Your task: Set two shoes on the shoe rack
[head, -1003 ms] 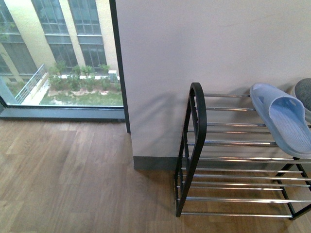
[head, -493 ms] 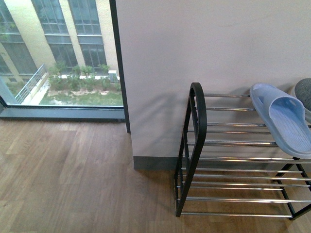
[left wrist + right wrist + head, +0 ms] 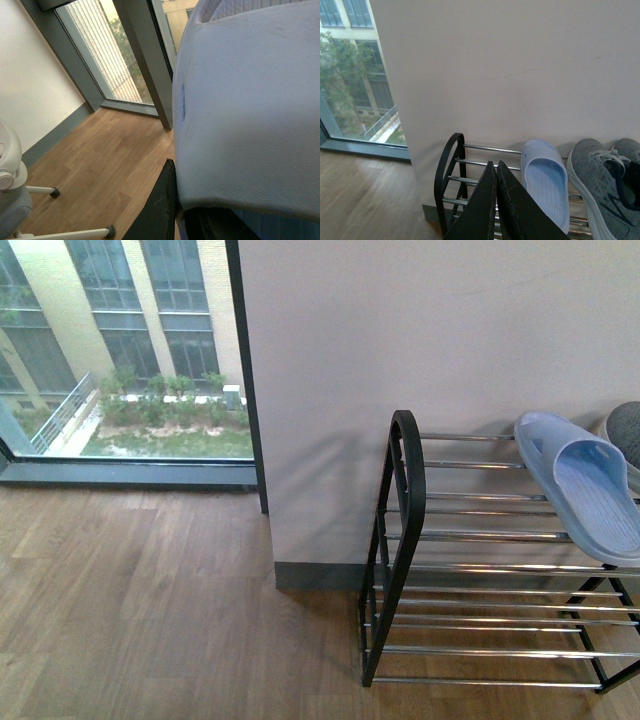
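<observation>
The shoe rack [image 3: 405,540], with a black frame and chrome bars, stands against the white wall at the right of the front view. On its top tier lie a pale blue slipper [image 3: 585,495] and, beside it at the frame's edge, a grey sneaker [image 3: 627,430]. The right wrist view shows the same rack [image 3: 451,165], slipper [image 3: 545,180] and grey sneaker [image 3: 602,180] with a white sole. My right gripper [image 3: 496,163] hovers in front of the rack's left end, shut and empty. My left gripper [image 3: 180,200] is shut on another pale blue slipper [image 3: 250,110], which fills much of its view. Neither gripper appears in the front view.
Wooden floor [image 3: 130,610] stretches left of the rack up to a floor-to-ceiling window [image 3: 120,350] with a dark frame post [image 3: 248,380]. In the left wrist view, a white wheeled base [image 3: 30,200] stands on the floor near a side wall.
</observation>
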`<state>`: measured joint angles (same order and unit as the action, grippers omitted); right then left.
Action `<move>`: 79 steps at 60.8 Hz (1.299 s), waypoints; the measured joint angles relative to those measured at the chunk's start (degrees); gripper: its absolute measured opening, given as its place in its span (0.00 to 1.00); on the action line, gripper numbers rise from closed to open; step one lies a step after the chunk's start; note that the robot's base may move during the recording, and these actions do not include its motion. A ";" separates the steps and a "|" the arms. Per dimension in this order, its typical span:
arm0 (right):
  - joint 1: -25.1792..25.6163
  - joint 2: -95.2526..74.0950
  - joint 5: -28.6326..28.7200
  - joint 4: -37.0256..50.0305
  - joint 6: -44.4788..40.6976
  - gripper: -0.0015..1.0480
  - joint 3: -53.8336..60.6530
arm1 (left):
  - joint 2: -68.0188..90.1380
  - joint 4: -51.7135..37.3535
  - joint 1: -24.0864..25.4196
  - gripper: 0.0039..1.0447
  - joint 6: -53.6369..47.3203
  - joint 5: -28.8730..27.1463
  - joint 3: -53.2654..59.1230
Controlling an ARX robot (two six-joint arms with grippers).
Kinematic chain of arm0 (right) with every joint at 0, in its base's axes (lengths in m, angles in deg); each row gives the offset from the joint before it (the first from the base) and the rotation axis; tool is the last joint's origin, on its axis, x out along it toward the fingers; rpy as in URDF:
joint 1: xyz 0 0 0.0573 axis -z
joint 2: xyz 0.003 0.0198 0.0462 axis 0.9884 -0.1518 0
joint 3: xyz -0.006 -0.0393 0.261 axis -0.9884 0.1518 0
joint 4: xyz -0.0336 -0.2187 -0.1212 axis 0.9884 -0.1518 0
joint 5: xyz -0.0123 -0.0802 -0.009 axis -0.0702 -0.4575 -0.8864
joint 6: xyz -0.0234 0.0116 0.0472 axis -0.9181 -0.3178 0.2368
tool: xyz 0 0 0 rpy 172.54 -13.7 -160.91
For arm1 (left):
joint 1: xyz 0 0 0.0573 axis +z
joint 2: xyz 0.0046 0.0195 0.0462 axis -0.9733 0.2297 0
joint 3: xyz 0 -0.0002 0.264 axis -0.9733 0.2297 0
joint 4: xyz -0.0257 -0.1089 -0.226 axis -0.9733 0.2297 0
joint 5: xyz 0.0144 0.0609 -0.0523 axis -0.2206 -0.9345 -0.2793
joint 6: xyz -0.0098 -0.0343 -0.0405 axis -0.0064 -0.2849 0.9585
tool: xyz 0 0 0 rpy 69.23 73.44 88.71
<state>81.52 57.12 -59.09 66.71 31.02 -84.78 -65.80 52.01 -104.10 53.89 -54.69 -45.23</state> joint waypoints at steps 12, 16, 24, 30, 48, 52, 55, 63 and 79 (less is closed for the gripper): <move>-0.04 4.87 0.00 -4.79 -0.02 0.02 0.00 | 0.00 0.00 0.00 0.02 0.00 0.00 0.00; -0.04 6.23 0.00 -6.08 -0.02 0.02 0.00 | 0.00 0.00 0.00 0.02 0.00 0.00 0.00; -0.04 8.52 0.00 -8.37 -0.02 0.02 0.00 | 0.00 0.00 0.00 0.02 0.00 0.00 0.00; -0.04 10.16 -0.02 -9.97 -0.02 0.02 0.00 | 0.00 0.00 0.00 0.02 0.00 0.00 0.00; -0.04 14.16 -0.02 -14.03 -0.02 0.02 0.00 | 0.00 0.00 0.00 0.02 0.00 0.00 0.00; -0.04 20.81 -0.22 -22.62 0.00 0.02 0.00 | 0.00 0.00 0.00 0.02 0.00 0.02 0.00; -0.04 23.52 -0.15 -23.76 0.00 0.02 -0.02 | 0.00 0.00 0.00 0.02 0.00 0.00 0.00; -0.04 23.80 -0.15 -24.00 0.00 0.02 0.00 | 0.00 0.00 0.00 0.02 0.00 0.00 0.00; -0.04 23.89 -0.15 -24.00 -0.02 0.36 0.00 | 0.00 0.00 0.00 0.02 0.00 0.00 0.00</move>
<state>81.48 81.01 -59.24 42.71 31.00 -84.78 -65.80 52.01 -104.10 53.89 -54.69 -45.23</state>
